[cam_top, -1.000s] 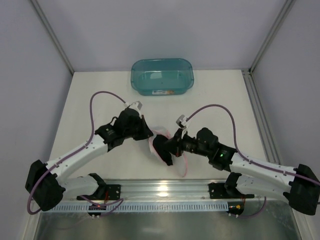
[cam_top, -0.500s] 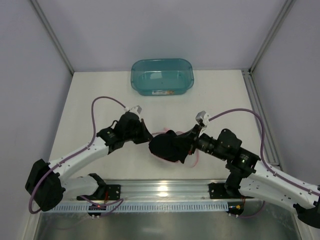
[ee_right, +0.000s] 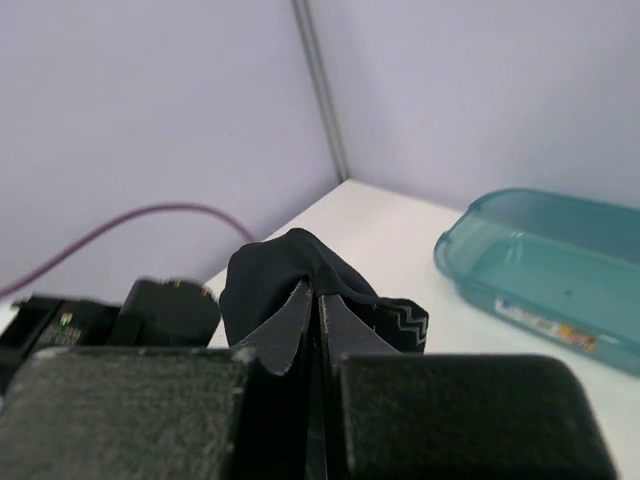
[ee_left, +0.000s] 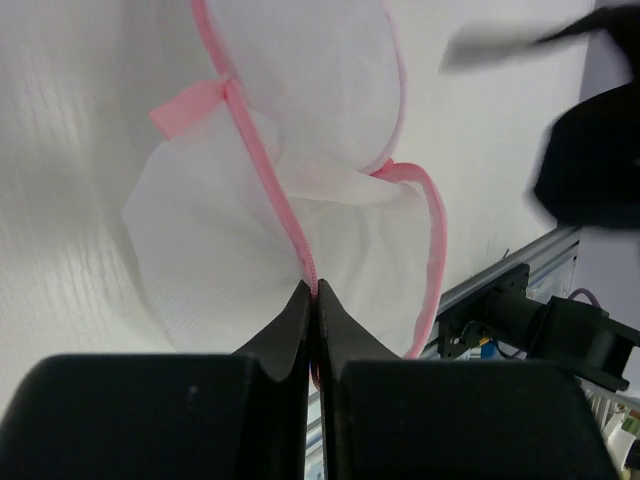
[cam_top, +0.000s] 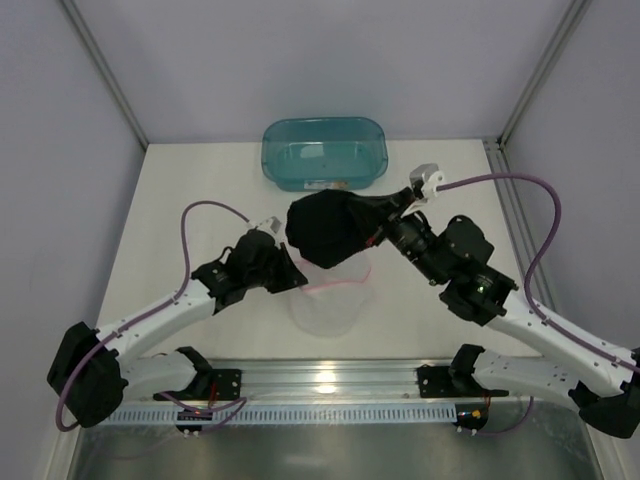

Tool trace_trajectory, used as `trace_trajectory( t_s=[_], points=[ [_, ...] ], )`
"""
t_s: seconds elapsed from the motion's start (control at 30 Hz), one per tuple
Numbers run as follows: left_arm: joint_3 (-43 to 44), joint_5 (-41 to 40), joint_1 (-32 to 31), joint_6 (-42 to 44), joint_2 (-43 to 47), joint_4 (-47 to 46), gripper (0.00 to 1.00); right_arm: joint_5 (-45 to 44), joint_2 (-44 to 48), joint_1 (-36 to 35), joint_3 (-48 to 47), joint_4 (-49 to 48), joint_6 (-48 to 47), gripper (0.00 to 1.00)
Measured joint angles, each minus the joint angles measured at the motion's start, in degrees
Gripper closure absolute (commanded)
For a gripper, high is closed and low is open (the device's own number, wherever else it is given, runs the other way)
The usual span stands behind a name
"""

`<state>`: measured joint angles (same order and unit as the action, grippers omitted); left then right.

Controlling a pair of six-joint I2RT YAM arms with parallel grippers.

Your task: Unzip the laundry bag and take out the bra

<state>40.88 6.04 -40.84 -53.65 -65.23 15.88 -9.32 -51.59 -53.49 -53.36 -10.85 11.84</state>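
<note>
I am working over a white table [cam_top: 190, 165] that is filling the middle of the top view. Pale lilac walls [cam_top: 320, 60] are closing it in at the left, right and top, with grey metal posts [cam_top: 105, 72] running up the corners. A metal rail [cam_top: 330, 378] is catching glare along the bottom edge.

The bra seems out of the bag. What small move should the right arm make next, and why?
Probably carry the bra sideways, away from the laundry bag, and lower it to bare table. The right gripper holds it lifted clear, while the left gripper pins the pink rim.
</note>
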Motion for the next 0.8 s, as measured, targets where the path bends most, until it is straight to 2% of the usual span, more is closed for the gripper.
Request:
trace_trajectory(
  t_s=[0.1, 0.23, 0.4, 0.67, 0.8],
  points=[
    [-0.74, 0.42, 0.0, -0.17, 0.55, -0.28, 1.0, -1.6, -3.45, 3.3, -7.13, -0.33, -2.03, 0.97],
    [-1.38, 1.22, 0.0, -0.46, 0.63, -1.01, 1.0, -1.2, -11.98, 11.3, -19.17, 0.15, -2.73, 0.96],
    [-1.86, 2.47, 0.0, -1.27, 0.72, -2.36, 1.0, 1.03, -28.24, 20.65, -37.16, 2.95, -2.45, 0.96],
    [-2.25, 3.78, 0.0, -1.55, 1.84, -3.26, 1.0, 6.19, -55.69, 27.93, -66.4, 11.23, -0.68, 0.97],
    [-2.58, 4.31, 0.0, -1.62, 2.29, -3.54, 1.0, 8.2, -66.05, 29.9, -75.08, 14.34, 0.44, 0.96]
  ],
)
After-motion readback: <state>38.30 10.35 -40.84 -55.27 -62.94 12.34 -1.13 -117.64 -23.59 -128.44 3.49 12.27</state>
